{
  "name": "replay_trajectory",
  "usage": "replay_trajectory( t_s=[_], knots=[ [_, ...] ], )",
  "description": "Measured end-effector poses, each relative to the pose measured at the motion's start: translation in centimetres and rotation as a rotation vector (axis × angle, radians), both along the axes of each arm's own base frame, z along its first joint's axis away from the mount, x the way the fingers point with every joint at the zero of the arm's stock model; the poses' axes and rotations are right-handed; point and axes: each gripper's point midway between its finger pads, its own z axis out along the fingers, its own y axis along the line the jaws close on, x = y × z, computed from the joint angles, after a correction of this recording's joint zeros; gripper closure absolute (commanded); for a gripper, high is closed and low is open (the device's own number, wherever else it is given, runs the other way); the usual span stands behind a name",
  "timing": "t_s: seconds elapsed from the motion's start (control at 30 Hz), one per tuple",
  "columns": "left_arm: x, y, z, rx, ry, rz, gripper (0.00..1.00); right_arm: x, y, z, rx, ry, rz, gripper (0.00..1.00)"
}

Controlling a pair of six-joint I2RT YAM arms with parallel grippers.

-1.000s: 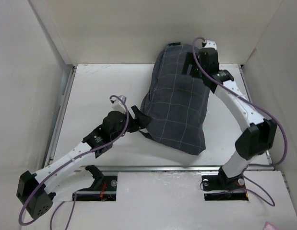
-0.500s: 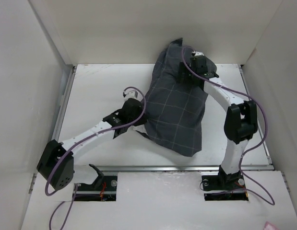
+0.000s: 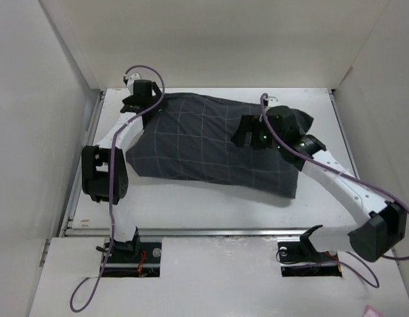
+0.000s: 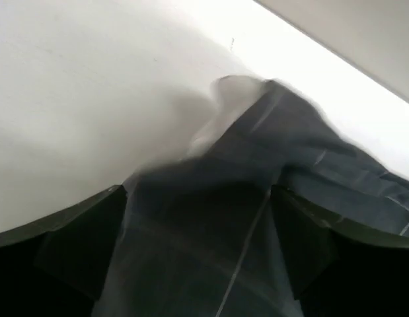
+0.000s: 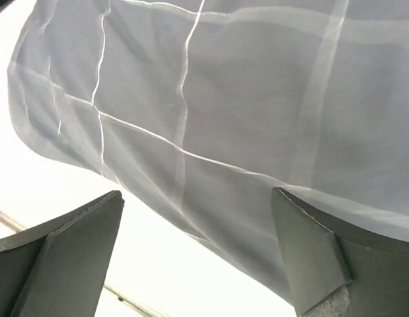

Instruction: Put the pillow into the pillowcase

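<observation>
Pillowcase [image 3: 211, 145]: laid crosswise on the table [image 3: 164, 198], stretched from the far-left corner toward the right side, plump, with a few soft folds.
Pillow: nowhere in plain sight from above. Judged to be inside the case, going by the fullness. Pale smear at the cloth's corner in the left wrist view, too blurred to call.
Just changed: a second ago stood end-on, bunched and propped toward the back wall. Now swung round and drawn out lengthwise, left to right.
Left gripper [image 4: 197, 191]: gone from the near-left edge of the case to its far-left corner. Fingers spread, with cloth between them and no pinch visible.
Right gripper [image 5: 197, 193]: come down from the far top end to the right-middle of the case. Fingers spread wide, close over the checked cloth, gripping nothing.
Meaning for the task: probably past the stuffing and into laying out and smoothing. Still to check: the open end, and whether fully covered, neither readable here.
Next move, as a guess: squaring up the corners and tucking in any white left at the mouth.
Risk: dragging the case back off with a careless tug at the corner.
Count: one pillowcase, one pillow at most (hidden), two arms, two grippers, one table.
</observation>
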Motion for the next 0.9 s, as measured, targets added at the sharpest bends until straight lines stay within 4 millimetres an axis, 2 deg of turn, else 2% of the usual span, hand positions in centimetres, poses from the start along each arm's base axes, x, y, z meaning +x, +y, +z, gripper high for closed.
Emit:
replay_trajectory(
  t_s=[0.03,0.13,0.23,0.3,0.37,0.47,0.53,0.67,0.77,0.9],
  knots=[
    [0.6,0.7,0.3,0.01,-0.008,0.005,0.0,-0.4,-0.1,1.1,0.0,-0.02,-0.006,0.01],
    [0.3,2.6,2.0,0.034,-0.026,0.014,0.0,0.6,-2.5,4.9,-0.015,-0.107,-0.121,0.0],
    [-1.3,3.9,5.9,0.04,-0.094,0.02,0.0,2.2,-5.8,7.6,-0.042,-0.183,-0.271,0.0],
    [-3.5,4.6,8.5,0.038,-0.147,0.022,0.0,3.0,-8.2,8.0,-0.065,-0.19,-0.362,0.0],
    [-6.5,5.2,10.7,0.023,-0.203,0.035,0.0,3.9,-10.8,7.4,-0.078,-0.163,-0.455,0.0],
    [-10.4,5.0,11.8,-0.02,-0.268,0.031,0.0,4.8,-14.7,5.4,-0.094,-0.093,-0.595,0.0],
    [-12.4,4.2,10.3,-0.056,-0.266,0.002,0.0,4.6,-16.5,3.9,-0.124,-0.056,-0.672,0.0],
    [-14.6,1.3,4.6,-0.108,-0.163,-0.091,0.0,3.4,-19.2,1.4,-0.184,0.02,-0.769,0.0],
    [-15.0,-1.3,1.9,-0.125,-0.088,-0.167,0.0,3.2,-21.9,1.0,-0.181,0.043,-0.847,0.0],
    [-14.6,-4.0,0.2,-0.132,-0.049,-0.247,0.0,2.8,-25.9,-0.6,-0.163,0.088,-0.948,0.0]
  ],
)
